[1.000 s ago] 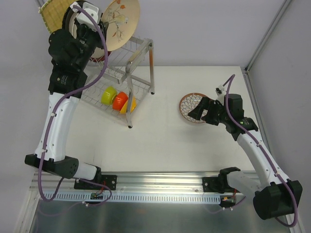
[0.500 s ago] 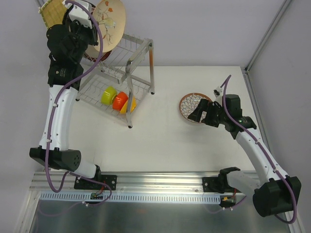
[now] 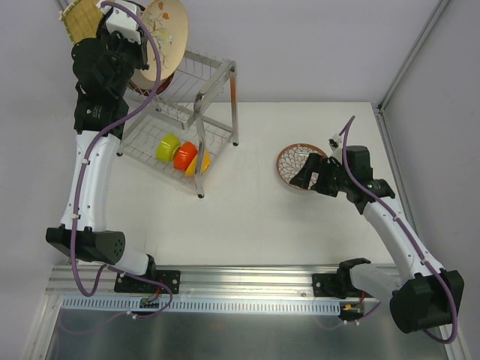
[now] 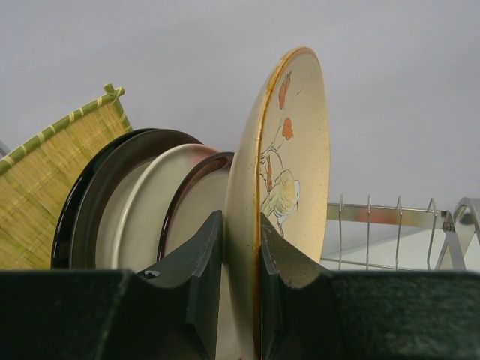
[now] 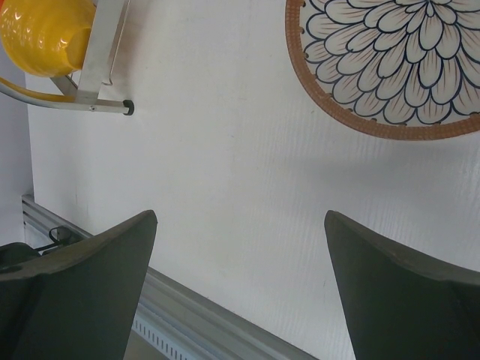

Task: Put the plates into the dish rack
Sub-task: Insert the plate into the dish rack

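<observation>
My left gripper (image 3: 144,52) is shut on the rim of the cream floral plate (image 3: 166,34), held on edge over the top tier of the dish rack (image 3: 217,75). In the left wrist view the floral plate (image 4: 289,165) stands upright between my fingers (image 4: 201,277), next to the dark-rimmed cream plates (image 4: 135,202) and the yellow woven plate (image 4: 45,187) standing in the rack. The petal-pattern plate (image 3: 294,166) lies flat on the table. My right gripper (image 3: 309,174) is open just over its near edge; the plate shows at the top of the right wrist view (image 5: 390,60).
Green (image 3: 167,146), orange (image 3: 184,156) and yellow (image 3: 199,163) bowls sit in the rack's lower tier. The yellow bowl (image 5: 45,30) and a rack leg (image 5: 101,52) show in the right wrist view. A wall stands behind the rack. A metal rail (image 3: 247,281) runs along the near edge.
My left gripper has carried the floral plate left, closer to the standing plates. The right gripper has stayed almost still.
</observation>
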Robot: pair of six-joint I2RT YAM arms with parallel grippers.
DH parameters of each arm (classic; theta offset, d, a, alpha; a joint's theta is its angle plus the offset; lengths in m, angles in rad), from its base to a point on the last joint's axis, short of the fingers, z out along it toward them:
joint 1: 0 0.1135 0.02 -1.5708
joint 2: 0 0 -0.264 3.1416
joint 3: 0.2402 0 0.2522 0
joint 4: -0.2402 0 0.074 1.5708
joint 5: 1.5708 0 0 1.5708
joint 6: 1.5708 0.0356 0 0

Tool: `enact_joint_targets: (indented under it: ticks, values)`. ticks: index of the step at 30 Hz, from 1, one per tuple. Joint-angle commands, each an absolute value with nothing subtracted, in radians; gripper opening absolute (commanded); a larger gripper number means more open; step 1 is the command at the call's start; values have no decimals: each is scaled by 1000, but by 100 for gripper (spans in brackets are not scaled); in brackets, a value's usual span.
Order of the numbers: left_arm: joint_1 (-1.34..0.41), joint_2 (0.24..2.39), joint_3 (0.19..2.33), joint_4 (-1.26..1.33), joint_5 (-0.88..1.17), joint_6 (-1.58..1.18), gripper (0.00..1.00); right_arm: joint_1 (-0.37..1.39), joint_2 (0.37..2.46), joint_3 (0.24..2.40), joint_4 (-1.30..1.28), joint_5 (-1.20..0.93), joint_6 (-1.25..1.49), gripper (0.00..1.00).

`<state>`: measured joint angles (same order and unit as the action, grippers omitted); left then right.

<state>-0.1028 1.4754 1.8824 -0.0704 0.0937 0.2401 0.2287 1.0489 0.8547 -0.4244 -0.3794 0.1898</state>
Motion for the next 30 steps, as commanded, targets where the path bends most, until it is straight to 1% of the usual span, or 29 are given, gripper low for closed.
enact_joint_targets:
  ticks: [1, 6, 20, 30]
  values:
    - [-91, 1448, 1910, 169, 75, 291, 0, 224, 1055, 902, -426, -374, 173, 99]
    - [-83, 1450, 1888, 170, 83, 301, 0, 224, 1062, 908, -426, -379, 169, 99]
    - [-81, 1440, 1847, 164, 205, 293, 0, 224, 1065, 900, -423, -387, 170, 99]
    - [-80, 1460, 1841, 163, 212, 350, 0, 222, 1072, 900, -420, -399, 173, 99]
